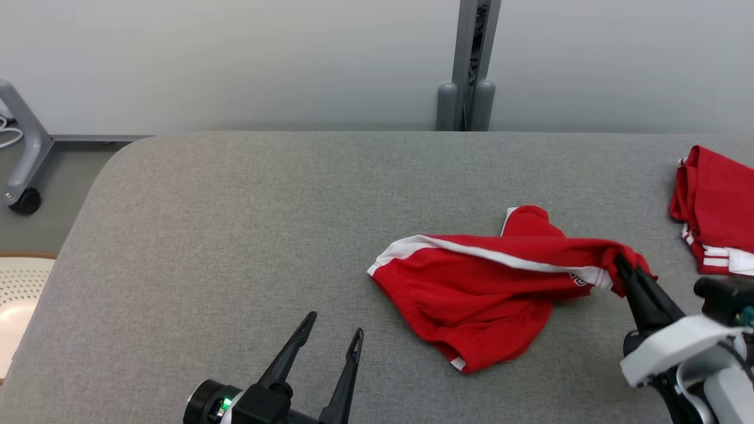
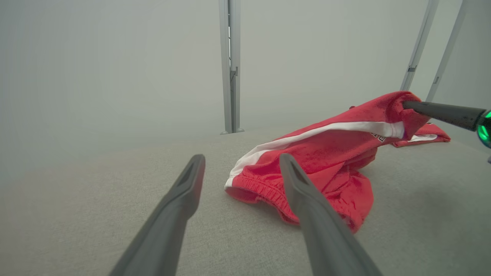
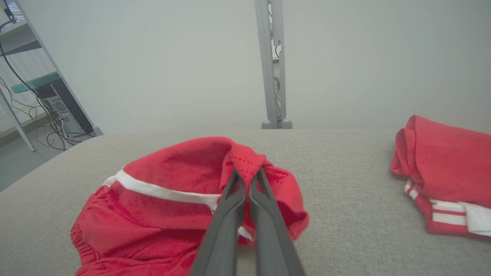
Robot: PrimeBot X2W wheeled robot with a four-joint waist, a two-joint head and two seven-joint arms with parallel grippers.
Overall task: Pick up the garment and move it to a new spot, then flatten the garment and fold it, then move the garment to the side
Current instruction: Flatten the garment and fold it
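Note:
The garment (image 1: 477, 288) is a pair of red shorts with a white side stripe, lying crumpled on the grey table (image 1: 235, 224). My right gripper (image 1: 621, 264) is shut on the garment's right end, pinching a fold of red cloth that is lifted well off the surface. In the right wrist view the garment (image 3: 172, 199) bunches up around the closed fingers (image 3: 264, 188). My left gripper (image 1: 333, 330) stands open at the near edge, to the left of the shorts and apart from them. From the left wrist the garment (image 2: 326, 153) lies just beyond the right finger (image 2: 295, 180).
A second red garment (image 1: 716, 209) with white stripes lies folded at the table's right edge, also visible as folded red cloth (image 3: 448, 168). A grey post (image 1: 468, 65) rises behind the table. A wheeled stand base (image 1: 23, 176) and a pale chair (image 1: 17, 294) sit to the left.

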